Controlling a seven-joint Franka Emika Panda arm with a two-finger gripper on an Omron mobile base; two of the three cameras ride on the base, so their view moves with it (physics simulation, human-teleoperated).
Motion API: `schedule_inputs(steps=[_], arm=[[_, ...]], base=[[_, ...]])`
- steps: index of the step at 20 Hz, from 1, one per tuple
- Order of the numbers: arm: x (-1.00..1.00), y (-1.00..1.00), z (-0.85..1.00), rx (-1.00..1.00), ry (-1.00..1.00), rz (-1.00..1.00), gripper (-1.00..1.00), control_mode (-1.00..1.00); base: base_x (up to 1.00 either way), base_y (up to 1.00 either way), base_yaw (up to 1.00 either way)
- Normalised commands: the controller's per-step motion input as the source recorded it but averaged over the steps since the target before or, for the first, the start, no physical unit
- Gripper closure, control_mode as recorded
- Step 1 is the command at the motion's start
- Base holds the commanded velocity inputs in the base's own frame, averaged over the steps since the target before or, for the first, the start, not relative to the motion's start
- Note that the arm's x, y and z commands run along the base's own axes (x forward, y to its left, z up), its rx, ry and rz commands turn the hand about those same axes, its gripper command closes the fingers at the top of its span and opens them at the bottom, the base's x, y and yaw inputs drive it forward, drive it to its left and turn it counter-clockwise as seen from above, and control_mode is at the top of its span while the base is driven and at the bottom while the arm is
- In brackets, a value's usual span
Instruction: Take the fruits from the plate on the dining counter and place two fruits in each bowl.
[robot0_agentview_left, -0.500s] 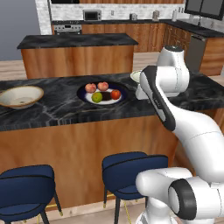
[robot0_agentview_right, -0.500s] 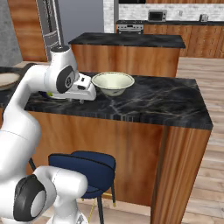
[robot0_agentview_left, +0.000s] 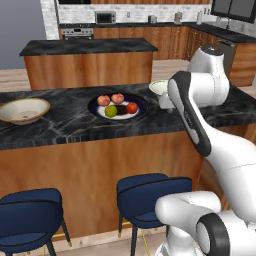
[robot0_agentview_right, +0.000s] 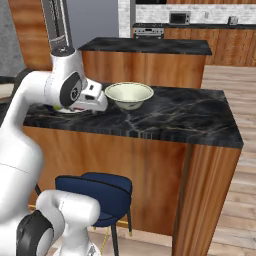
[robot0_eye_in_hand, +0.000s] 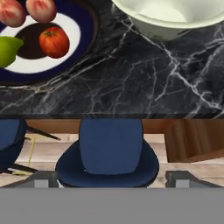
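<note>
Four fruits (robot0_agentview_left: 117, 104) sit together on the plate (robot0_agentview_left: 141, 103), none moved yet: two pinkish ones on the far side, the green one (robot0_eye_in_hand: 8, 50) and the red-orange one (robot0_eye_in_hand: 54, 42) nearer the counter's front edge. Plate rests on the dining counter (robot0_agentview_left: 70, 125), which serves as the landmark. Pale bowl (robot0_agentview_right: 129, 95) stands just right of the plate, apart from it; tan bowl (robot0_agentview_left: 22, 110) stands well left of the plate, near the counter's left end. Both bowls look empty, so all four transfers remain, by my judgement.

Gripper (robot0_eye_in_hand: 112, 181) hovers above the counter's front edge, between plate and pale bowl, jaws spread wide, holding nothing. Likely reason: an approach pose, open ahead of a first pick. Red-orange fruit lies closest to it. Blue stools (robot0_agentview_left: 151, 195) stand below the counter's front.
</note>
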Motion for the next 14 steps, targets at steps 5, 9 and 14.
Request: schedule_inputs(steps=[5, 9, 14], arm=[[-0.06, 0.00, 0.57, 0.00, -0.17, -0.03, -1.00, -1.00], [-0.12, 0.00, 0.31, -0.01, -0.14, 0.00, -1.00, -1.00], [-0.05, 0.00, 0.00, 0.00, -0.07, 0.00, -1.00, 1.00]], base=[[0.00, 0.00, 0.00], [0.00, 0.00, 0.00], [0.04, 0.10, 0.00]])
